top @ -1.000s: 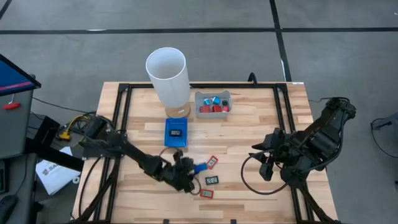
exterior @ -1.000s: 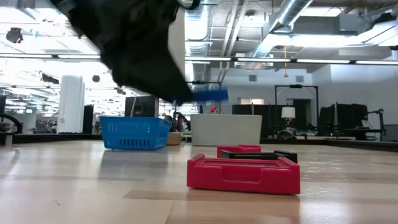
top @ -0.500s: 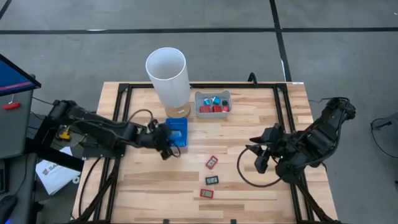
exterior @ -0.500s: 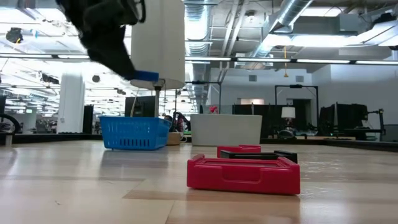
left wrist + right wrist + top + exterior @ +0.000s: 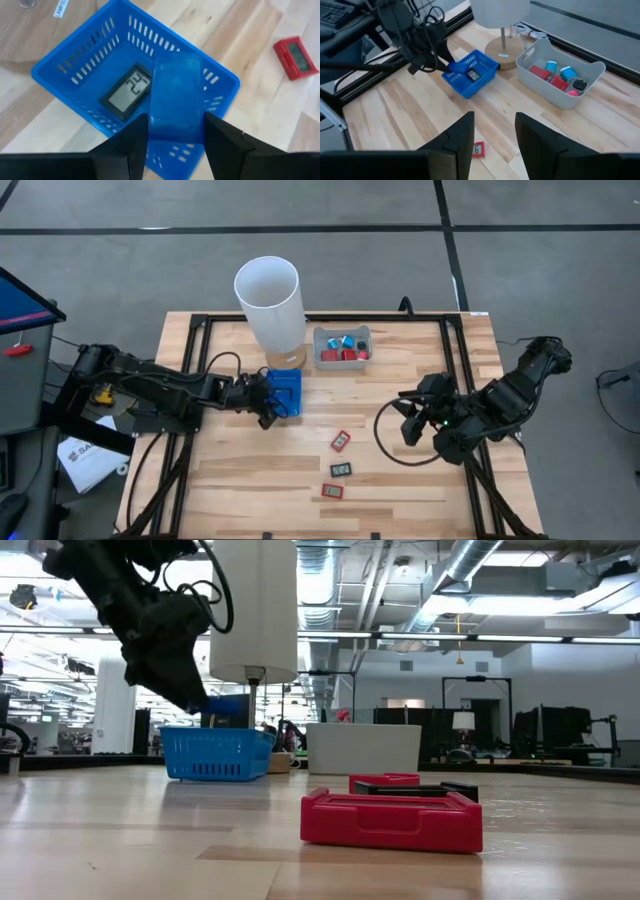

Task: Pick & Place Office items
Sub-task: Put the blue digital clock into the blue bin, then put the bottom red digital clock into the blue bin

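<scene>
Over the blue basket (image 5: 284, 391) beside the tall white cylinder (image 5: 270, 302), the left gripper (image 5: 175, 131) held a flat blue piece (image 5: 175, 101) pinched between its two fingers, the piece hanging just above the basket's inside. A second earlier that gripper had been down among the loose pieces near the table's front edge with the blue piece already in its grasp; half a second ago it had swung up to the basket, and now it had settled lower over it. One small display piece (image 5: 127, 92) with a grey screen already lay in the basket. Judging by this, the carry was nearly done and only the release remained. Three pieces were left on the bare wood: a red one (image 5: 341, 440), a dark one (image 5: 341, 469) and another red one (image 5: 331, 491). The grey bin (image 5: 342, 347) held several red and blue bits. The right gripper (image 5: 411, 423) waited over the table's right side, fingers apart and empty, having edged slightly inward.
</scene>
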Motion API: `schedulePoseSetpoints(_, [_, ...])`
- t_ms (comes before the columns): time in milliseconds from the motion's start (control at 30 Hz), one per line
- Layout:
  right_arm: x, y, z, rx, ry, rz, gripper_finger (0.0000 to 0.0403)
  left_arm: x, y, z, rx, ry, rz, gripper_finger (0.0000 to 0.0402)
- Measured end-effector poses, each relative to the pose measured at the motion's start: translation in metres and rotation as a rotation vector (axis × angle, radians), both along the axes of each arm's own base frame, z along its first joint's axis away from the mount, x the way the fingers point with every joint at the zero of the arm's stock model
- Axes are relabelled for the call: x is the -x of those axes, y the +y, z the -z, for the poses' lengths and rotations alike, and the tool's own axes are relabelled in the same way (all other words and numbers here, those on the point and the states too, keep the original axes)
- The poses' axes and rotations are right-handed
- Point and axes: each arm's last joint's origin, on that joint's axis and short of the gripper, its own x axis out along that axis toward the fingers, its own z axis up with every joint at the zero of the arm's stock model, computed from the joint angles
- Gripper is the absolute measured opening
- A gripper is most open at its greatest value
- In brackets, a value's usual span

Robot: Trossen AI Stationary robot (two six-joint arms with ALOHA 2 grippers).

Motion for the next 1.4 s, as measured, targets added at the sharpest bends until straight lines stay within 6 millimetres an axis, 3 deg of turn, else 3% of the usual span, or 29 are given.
schedulePoseSetpoints(333, [-0.006, -0.01, 0.0, -0.015, -0.001, 0.055, 0.0136, 0.003, 0.011, 0.018, -0.032, -0.069, -0.012, 0.0185])
schedulePoseSetpoints(500, [-0.006, -0.01, 0.001, -0.024, -0.002, 0.066, 0.0136, 0.001, 0.011, 0.018, -0.046, -0.14, -0.015, 0.0194])
schedulePoseSetpoints(633, [-0.008, -0.009, 0.003, -0.015, 0.012, 0.058, 0.0136, -0.004, 0.003, 0.008, -0.06, -0.276, 0.088, 0.0199])
schedulePoseSetpoints(867, [-0.013, -0.002, 0.02, -0.022, 0.173, 0.052, 0.0136, -0.003, -0.04, -0.002, -0.066, -0.373, 0.39, 0.0191])
schedulePoseSetpoints(1100, [-0.013, 0.013, 0.025, -0.039, 0.172, 0.023, 0.0136, 0.008, -0.1, -0.003, -0.049, -0.366, 0.664, 0.0198])
schedulePoseSetpoints(1267, [0.001, 0.029, 0.026, -0.037, 0.205, -0.064, 0.0136, -0.01, -0.133, -0.014, -0.176, -0.366, 0.847, 0.0216])
schedulePoseSetpoints(1400, [0.012, 0.037, 0.026, -0.071, 0.185, -0.068, 0.0136, -0.039, -0.144, -0.004, -0.224, -0.306, 0.898, 0.0245])
